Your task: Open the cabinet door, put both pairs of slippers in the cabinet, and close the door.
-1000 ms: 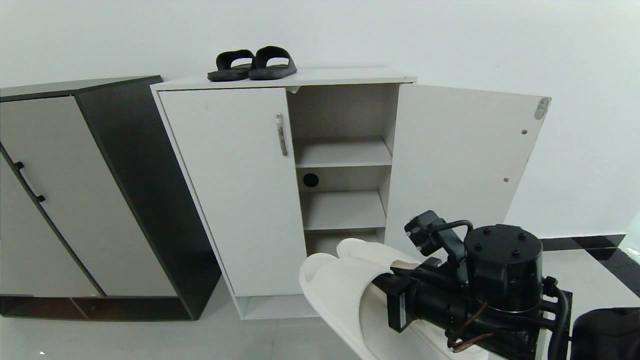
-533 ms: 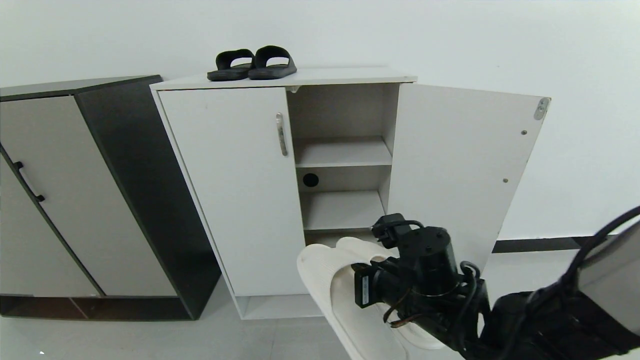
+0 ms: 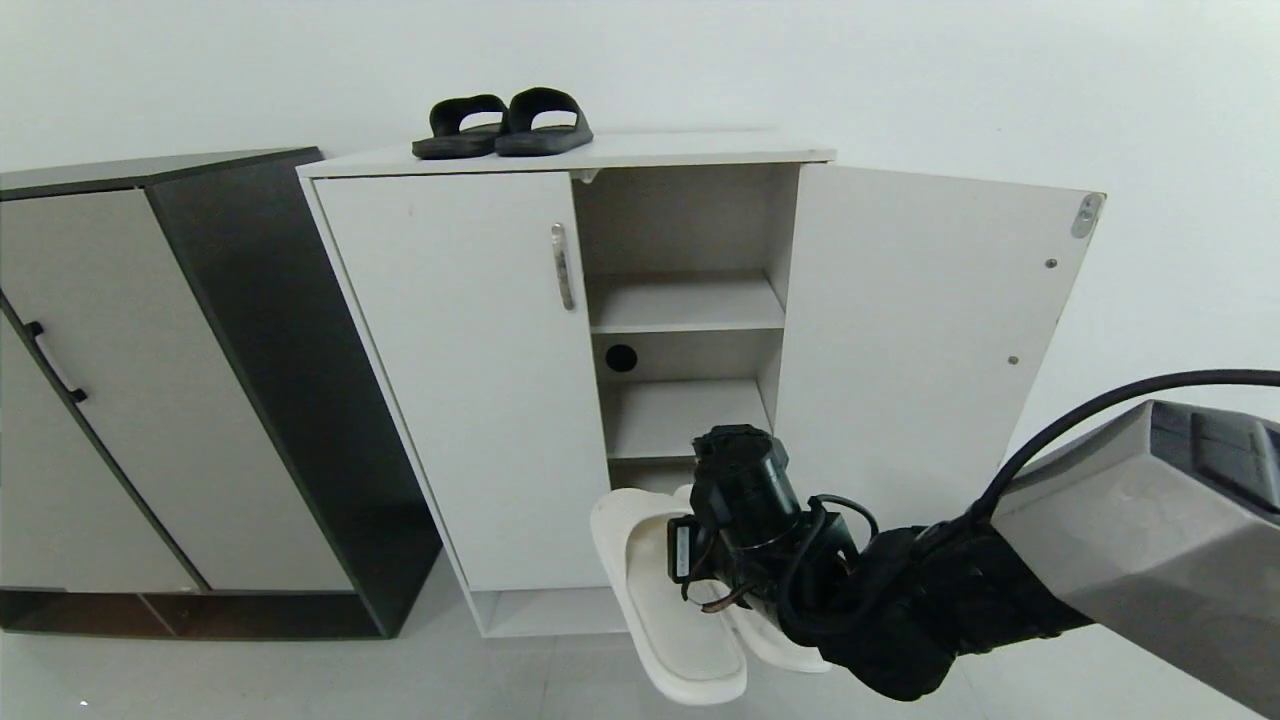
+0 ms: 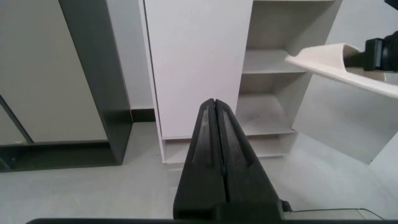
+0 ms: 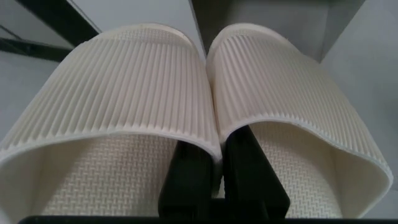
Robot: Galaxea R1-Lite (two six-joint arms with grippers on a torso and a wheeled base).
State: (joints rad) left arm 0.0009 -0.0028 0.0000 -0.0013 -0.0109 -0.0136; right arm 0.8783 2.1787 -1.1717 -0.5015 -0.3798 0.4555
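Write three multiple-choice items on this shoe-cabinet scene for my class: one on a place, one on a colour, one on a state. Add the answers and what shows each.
1. Where do the black slippers lie?
A. on top of the white cabinet
B. on the floor
C. on a shelf inside

2. What colour are the held slippers in the right gripper?
A. black
B. white
C. red

3. How is the cabinet's right door?
A. shut
B. swung open
C. taken off

Answers:
1 A: they sit side by side on its top panel.
2 B: the ribbed pair clamped in the gripper is white.
3 B: the shelves show beside it.
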